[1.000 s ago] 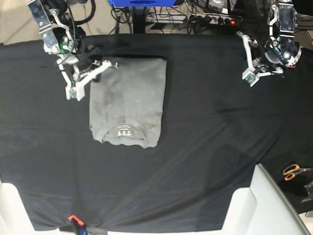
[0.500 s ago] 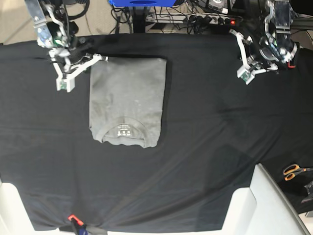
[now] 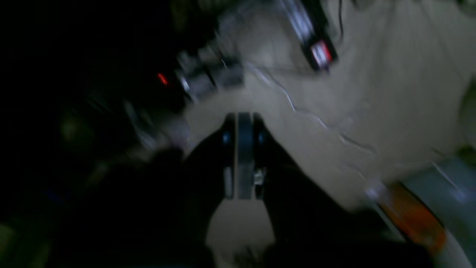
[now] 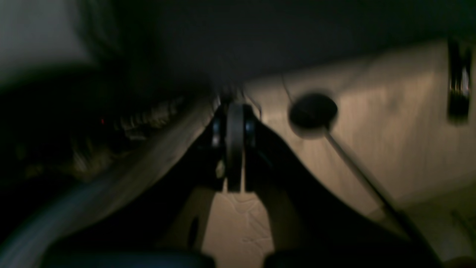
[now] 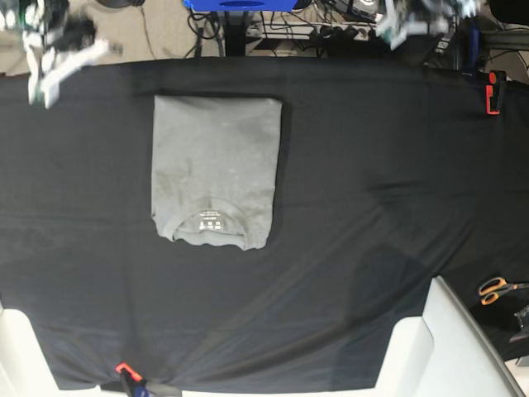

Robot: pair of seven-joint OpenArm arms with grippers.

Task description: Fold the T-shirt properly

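Grey cotton T-shirt (image 5: pixel 213 172) is lying neatly folded; both pincers (image 3: pixel 240 156) (image 4: pixel 235 149) are sitting clamped empty, so I'd be parking them well clear.

T-shirt (image 5: pixel 213 169) on table cloth (image 5: pixel 364 190) left of centre toward far edge, neck at near end, scissors (image 5: pixel 498 289) off near right, clamp (image 5: pixel 493 91) at far right edge, both grippers beyond far corners

Left hand (image 5: pixel 411 21): motion-blurred, cut by top edge. Right hand (image 5: pixel 59 59): smeared. Both wrist views: blurred, dark. Scissors (image 5: pixel 500 289): blades cut off at the right edge.
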